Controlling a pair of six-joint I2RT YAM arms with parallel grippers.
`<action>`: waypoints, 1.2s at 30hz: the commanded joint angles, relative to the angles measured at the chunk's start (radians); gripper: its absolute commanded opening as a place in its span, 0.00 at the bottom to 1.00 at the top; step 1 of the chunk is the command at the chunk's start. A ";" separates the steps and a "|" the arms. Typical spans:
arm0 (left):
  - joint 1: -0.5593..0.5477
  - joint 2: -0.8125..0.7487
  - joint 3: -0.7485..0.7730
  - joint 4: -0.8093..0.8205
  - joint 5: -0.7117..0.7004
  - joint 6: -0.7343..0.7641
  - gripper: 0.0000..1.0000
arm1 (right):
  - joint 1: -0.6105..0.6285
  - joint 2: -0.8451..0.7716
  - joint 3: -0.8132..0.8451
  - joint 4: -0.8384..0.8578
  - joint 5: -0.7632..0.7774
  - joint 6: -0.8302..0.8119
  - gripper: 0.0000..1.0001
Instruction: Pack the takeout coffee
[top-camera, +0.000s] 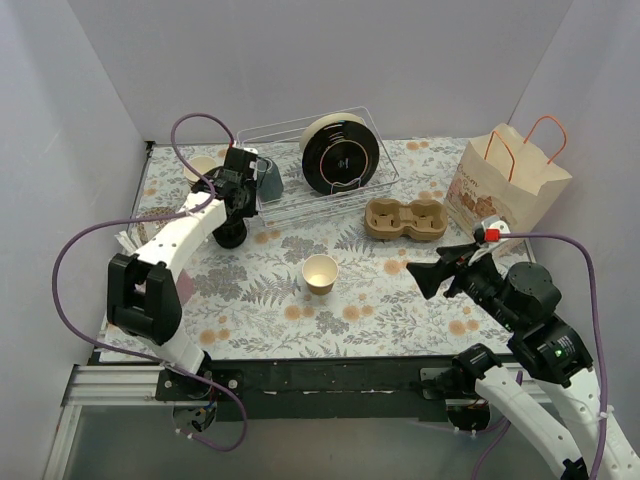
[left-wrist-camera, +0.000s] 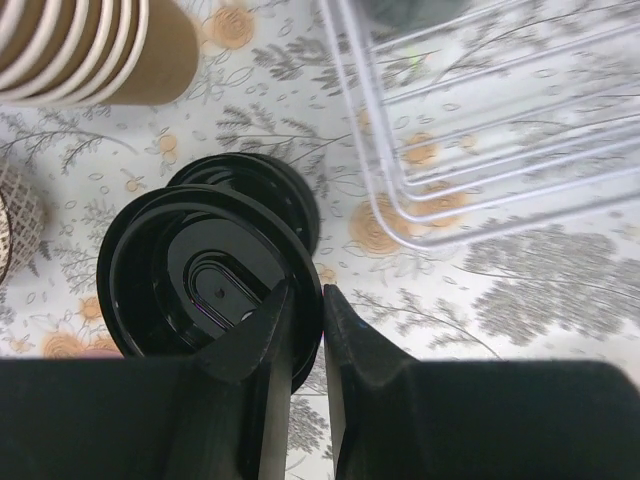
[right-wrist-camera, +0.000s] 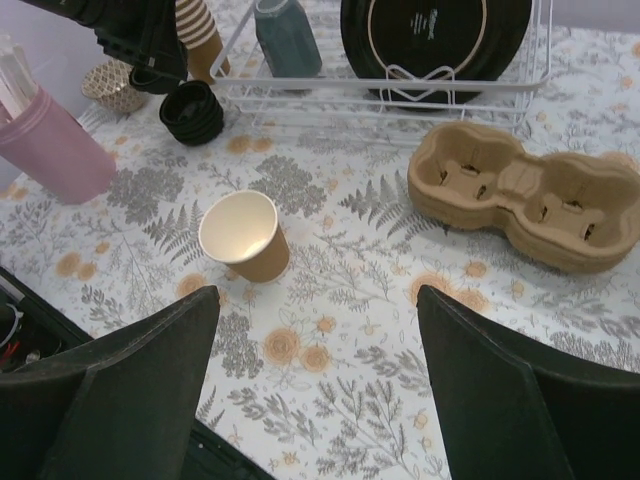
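Floral-cloth desk (top-camera: 250, 320) carries the lot. Judging by how things lie, the job is at an early stage, w/ nothing packed yet.

Paper bag (top-camera: 512, 178) stands open at back right; nothing seen going into it. Wire dish rack (top-camera: 300, 190) at back ctr holds a black plate, not part of the job. Pulp cup carrier (top-camera: 405, 220) sits just in front of the rack's right end, near the bag, both wells bare.

Right gripper (right-wrist-camera: 315, 300) hovers over the near right of the desk, spread wide & holding nothing, w/ the cup ahead and to its left.

Kraft cup (top-camera: 320, 272) stands upright mid-desk, apart from the carrier, mouth open, no lid on. Its inside looks pale and bare in the right wrist view, so prob. no drink in it.

Left gripper (left-wrist-camera: 308, 300) is at back left, nearly closed, jaws pinching the rim of a black lid (left-wrist-camera: 190, 280). That lid sits offset above the spare lid stack (left-wrist-camera: 270, 185).

So, approx.: lid picked, or close to it. Left to do:
- carry the lid to the cup & press it on
- seat the cup in a carrier well
- put it in the bag, presumably
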 joint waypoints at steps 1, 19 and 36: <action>-0.001 -0.147 0.090 -0.054 0.198 -0.038 0.00 | -0.003 0.005 -0.032 0.220 -0.081 -0.033 0.86; -0.032 -0.662 -0.365 0.952 1.552 -0.813 0.00 | -0.001 0.286 -0.310 1.352 -0.682 -0.027 0.84; -0.116 -0.627 -0.472 1.351 1.630 -1.110 0.00 | 0.106 0.596 -0.174 1.608 -0.775 0.056 0.85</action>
